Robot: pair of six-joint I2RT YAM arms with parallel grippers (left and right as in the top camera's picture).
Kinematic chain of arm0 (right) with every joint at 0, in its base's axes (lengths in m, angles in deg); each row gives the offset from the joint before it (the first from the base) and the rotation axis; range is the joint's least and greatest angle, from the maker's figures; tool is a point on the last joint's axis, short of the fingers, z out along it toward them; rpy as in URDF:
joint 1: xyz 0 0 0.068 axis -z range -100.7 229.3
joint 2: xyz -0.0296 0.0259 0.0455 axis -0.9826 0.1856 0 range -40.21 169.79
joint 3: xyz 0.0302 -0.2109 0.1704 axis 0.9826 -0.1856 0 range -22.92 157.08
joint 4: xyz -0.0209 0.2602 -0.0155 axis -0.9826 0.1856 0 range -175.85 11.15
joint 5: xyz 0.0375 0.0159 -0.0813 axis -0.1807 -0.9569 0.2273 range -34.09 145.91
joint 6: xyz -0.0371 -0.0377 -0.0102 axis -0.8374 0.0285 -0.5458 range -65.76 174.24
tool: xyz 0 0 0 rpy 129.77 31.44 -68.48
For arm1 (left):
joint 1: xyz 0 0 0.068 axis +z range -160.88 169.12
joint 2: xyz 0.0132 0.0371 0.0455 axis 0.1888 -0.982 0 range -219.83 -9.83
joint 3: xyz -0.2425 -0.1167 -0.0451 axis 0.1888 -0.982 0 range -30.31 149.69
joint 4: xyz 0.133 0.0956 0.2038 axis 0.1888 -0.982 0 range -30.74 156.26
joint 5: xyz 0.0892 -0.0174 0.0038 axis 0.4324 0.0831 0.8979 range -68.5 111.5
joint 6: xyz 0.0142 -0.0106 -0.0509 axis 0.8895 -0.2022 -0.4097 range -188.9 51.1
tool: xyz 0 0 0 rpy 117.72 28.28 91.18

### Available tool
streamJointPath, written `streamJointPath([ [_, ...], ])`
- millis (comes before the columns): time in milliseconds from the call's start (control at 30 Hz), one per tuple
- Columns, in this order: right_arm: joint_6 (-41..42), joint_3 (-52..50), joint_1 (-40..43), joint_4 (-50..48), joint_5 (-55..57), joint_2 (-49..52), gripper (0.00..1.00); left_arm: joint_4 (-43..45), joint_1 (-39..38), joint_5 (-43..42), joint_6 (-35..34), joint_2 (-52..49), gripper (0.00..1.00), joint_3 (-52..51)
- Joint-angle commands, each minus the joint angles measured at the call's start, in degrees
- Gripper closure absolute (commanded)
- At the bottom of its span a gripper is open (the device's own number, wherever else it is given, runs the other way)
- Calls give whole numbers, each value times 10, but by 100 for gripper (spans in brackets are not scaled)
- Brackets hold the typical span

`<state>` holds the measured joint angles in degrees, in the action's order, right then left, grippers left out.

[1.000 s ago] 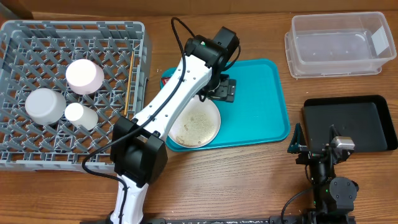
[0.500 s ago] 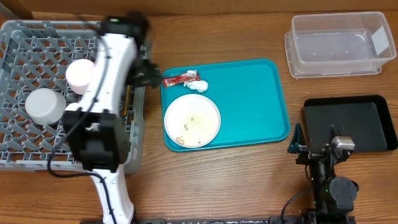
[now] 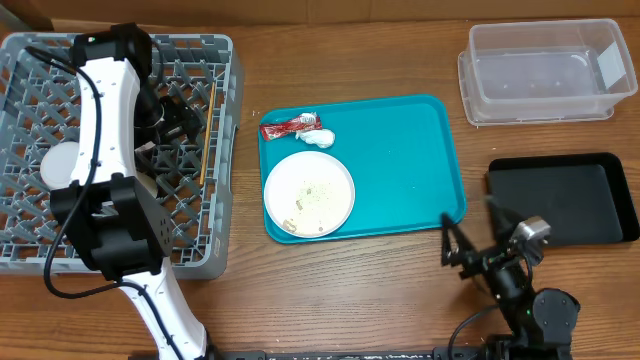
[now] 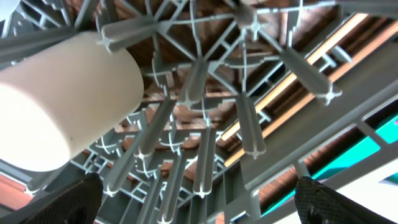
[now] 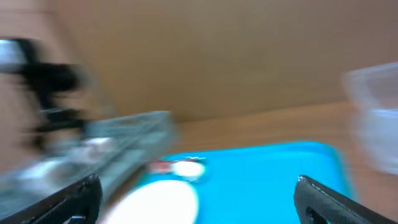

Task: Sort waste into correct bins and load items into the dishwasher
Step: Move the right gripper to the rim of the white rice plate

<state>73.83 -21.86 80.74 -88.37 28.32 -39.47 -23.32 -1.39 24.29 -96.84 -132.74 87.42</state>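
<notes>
The grey dishwasher rack [image 3: 225, 60] sits at the left. My left gripper [image 3: 172, 112] hangs open and empty low over its lattice floor [image 4: 199, 81], its gap [image 4: 202, 208] holding nothing. A white cup [image 4: 62, 106] lies just left of it, and the wooden chopsticks [image 3: 208, 135] lie along the rack's right side [image 4: 292, 81]. On the teal tray [image 3: 420, 150] are a red wrapper [image 3: 290, 126], a white tissue wad [image 3: 318, 138] and a white plate [image 3: 309, 194] with food scraps. My right gripper [image 3: 470, 240] is open and empty by the tray's front right corner, facing the plate [image 5: 155, 202].
A clear plastic tub [image 3: 545, 70] stands at the back right and a black tray [image 3: 560, 200] lies front right. A white round cup [image 3: 58, 165] shows in the rack, half hidden by my left arm. The right wrist view is blurred.
My left arm has swung from the teal tray leftward over the rack and now reaches down into it. My right arm has turned from its rest pose toward the tray.
</notes>
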Motion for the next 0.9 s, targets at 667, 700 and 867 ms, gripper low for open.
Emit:
streamJointPath([
  [667, 71, 349, 1, -13, -196, 259, 0, 92, 2, -9, 9, -6, 0, -4],
  [700, 52, 387, 1, 22, -226, 299, 0, 95, 2, -9, 9, -6, 0, -4],
  [867, -81, 588, -29, 249, -273, 489, 1, 104, 2, -9, 9, -6, 0, -4],
])
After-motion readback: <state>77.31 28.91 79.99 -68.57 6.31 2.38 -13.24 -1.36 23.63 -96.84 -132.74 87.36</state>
